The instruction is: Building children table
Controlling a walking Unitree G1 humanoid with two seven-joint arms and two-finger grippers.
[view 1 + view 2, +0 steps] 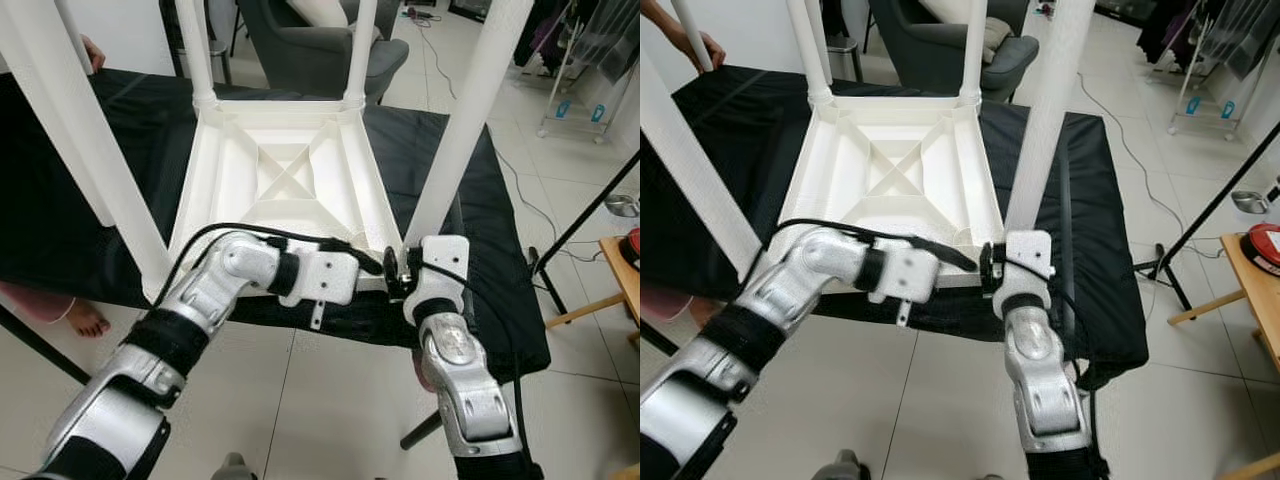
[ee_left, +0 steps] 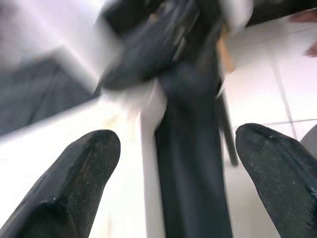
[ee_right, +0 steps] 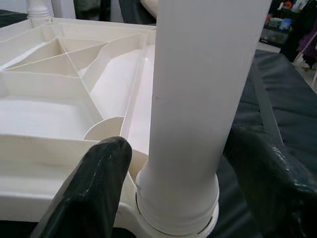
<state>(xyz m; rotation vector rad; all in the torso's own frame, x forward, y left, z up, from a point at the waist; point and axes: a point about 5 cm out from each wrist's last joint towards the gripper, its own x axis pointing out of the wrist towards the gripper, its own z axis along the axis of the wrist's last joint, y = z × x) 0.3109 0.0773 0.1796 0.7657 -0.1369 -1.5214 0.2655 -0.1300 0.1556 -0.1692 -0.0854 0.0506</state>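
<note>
A black cloth [image 1: 90,180] covers a work surface over a white tiled floor [image 1: 330,400]. On it a white table [image 1: 290,175] lies upside down, ribbed underside up, legs pointing straight upward. The right gripper [image 3: 190,168], fingers apart, straddles the near right leg [image 3: 208,89] at its socket. The left gripper [image 2: 178,163] is spread too, seemingly at the table's near edge; that view is blurred.

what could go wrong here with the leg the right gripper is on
1. The right gripper straddles the near-right leg with its fingers apart from it; closing off-centre could tilt the leg in its socket.
2. The left gripper is open at the tabletop's near edge, not holding it, so turning the leg might shift the upturned top on the black cloth.
</note>
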